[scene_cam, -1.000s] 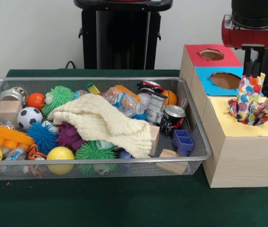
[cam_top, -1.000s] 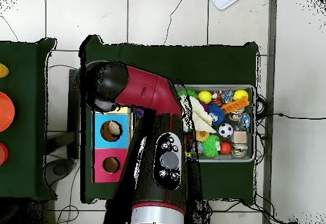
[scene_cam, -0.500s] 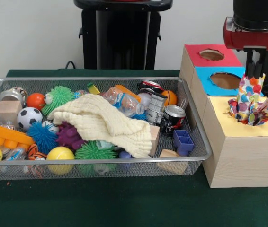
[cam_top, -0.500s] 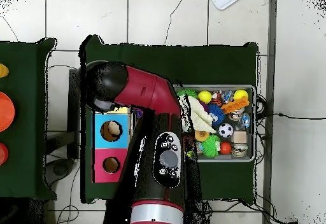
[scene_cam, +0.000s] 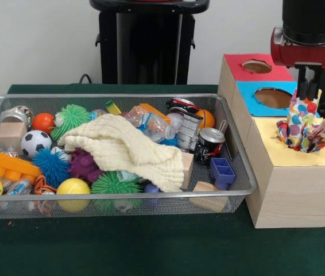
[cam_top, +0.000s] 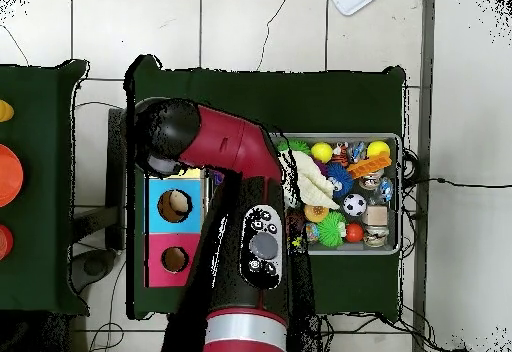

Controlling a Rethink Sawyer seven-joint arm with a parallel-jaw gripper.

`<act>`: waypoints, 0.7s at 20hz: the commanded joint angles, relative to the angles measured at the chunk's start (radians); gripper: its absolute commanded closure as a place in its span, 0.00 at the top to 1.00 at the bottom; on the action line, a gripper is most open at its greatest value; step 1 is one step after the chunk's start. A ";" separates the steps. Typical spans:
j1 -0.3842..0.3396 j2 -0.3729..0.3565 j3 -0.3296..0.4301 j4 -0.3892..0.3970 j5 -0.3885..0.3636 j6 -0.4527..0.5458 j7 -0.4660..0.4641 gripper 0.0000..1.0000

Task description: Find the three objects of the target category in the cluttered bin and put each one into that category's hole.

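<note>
The end effector (scene_cam: 307, 91) hangs over the yellow top of the wooden box (scene_cam: 291, 190), its 2 dark fingers close together at the upper tip of the polka-dot cloth (scene_cam: 304, 127); whether they pinch the fabric or merely touch it cannot be told; the cloth sits bunched on the yellow panel, covering any hole there. Behind it the blue panel shows an open hole (scene_cam: 273, 97), and the red panel behind that a smaller hole (scene_cam: 256, 66). Beside the box, on the green surface (scene_cam: 151, 247), stands the wire-mesh bin (scene_cam: 240, 172); a cream cloth (scene_cam: 125, 150) lies draped across its middle over spiky balls, with a soccer ball (scene_cam: 35, 142), 2 yellow balls, an orange brick and a wooden block to the left; a plastic bottle (scene_cam: 150, 125), cans (scene_cam: 210, 144) and a blue brick (scene_cam: 223, 172) lie to the right. In the overhead view the red arm (cam_top: 232, 148) hides the end effector.
</note>
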 commanded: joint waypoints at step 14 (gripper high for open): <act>-0.020 0.086 0.136 0.139 0.071 -0.132 0.172 0.00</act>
